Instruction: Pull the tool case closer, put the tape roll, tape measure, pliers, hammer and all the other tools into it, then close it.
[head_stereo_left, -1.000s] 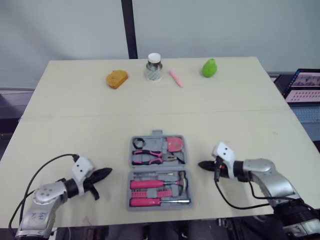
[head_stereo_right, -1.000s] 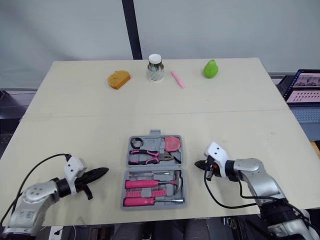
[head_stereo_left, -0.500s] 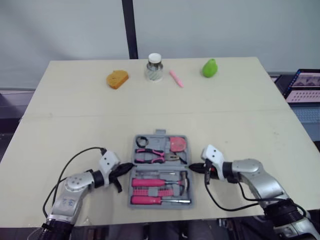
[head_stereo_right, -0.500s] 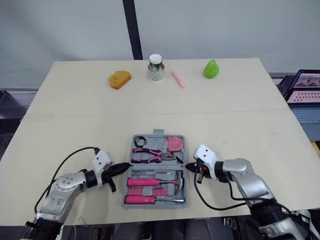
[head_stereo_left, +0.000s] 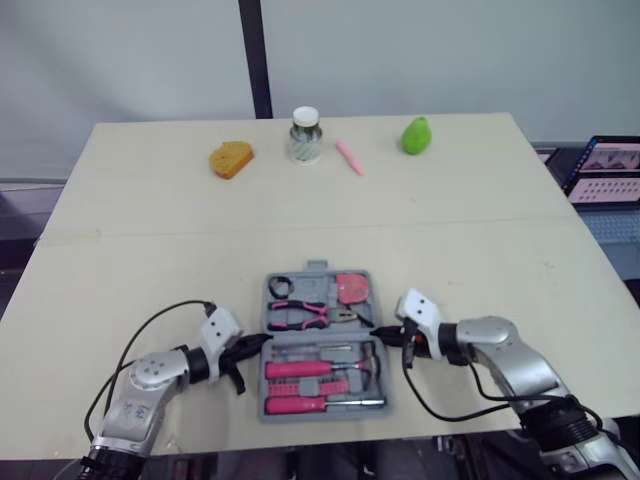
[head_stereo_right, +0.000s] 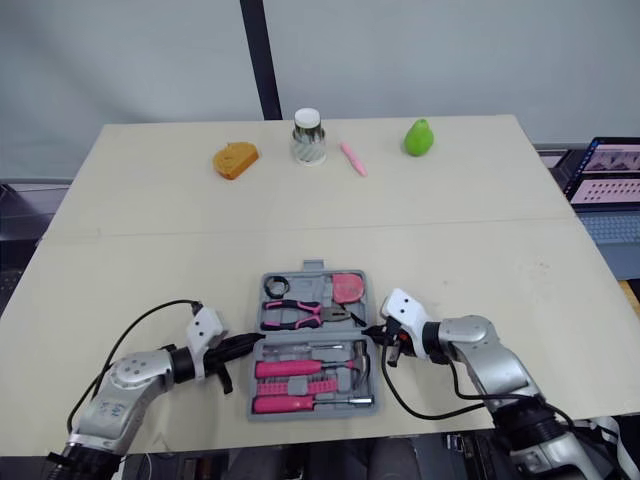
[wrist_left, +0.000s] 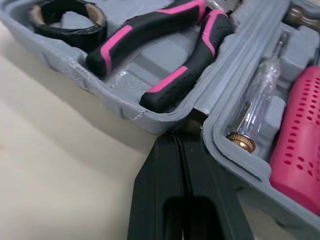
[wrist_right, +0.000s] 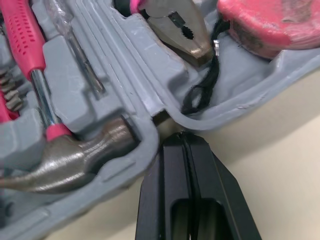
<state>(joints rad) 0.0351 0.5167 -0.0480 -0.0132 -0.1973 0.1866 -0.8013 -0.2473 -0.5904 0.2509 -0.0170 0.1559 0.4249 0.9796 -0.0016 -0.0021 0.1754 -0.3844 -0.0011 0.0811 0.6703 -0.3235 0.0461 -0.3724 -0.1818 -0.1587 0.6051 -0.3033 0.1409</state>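
Note:
The grey tool case (head_stereo_left: 372, 310) lies open near the table's front edge. Its far half holds a black tape roll (head_stereo_left: 279, 285), pink-handled pliers (head_stereo_left: 303, 313) and a pink tape measure (head_stereo_left: 350, 288). Its near half holds a hammer (wrist_right: 75, 160) and pink-handled screwdrivers (head_stereo_left: 297, 368). My left gripper (head_stereo_left: 262, 341) is shut, its tip against the hinge notch on the case's left side (wrist_left: 181, 139). My right gripper (head_stereo_left: 378, 335) is shut too, its tip at the hinge notch on the right side (wrist_right: 184, 136), just beside the hammer head and the tape measure's black strap (wrist_right: 202, 85).
Along the far edge of the table stand an orange sponge-like lump (head_stereo_left: 231, 158), a small jar (head_stereo_left: 304, 135), a pink pen (head_stereo_left: 349, 157) and a green pear (head_stereo_left: 415, 135). A laptop screen (head_stereo_left: 605, 170) sits off the table's right side.
Both grippers have moved inward from the open table to the two sides of the case and now rest at its hinge line. The case has shifted slightly to the right.

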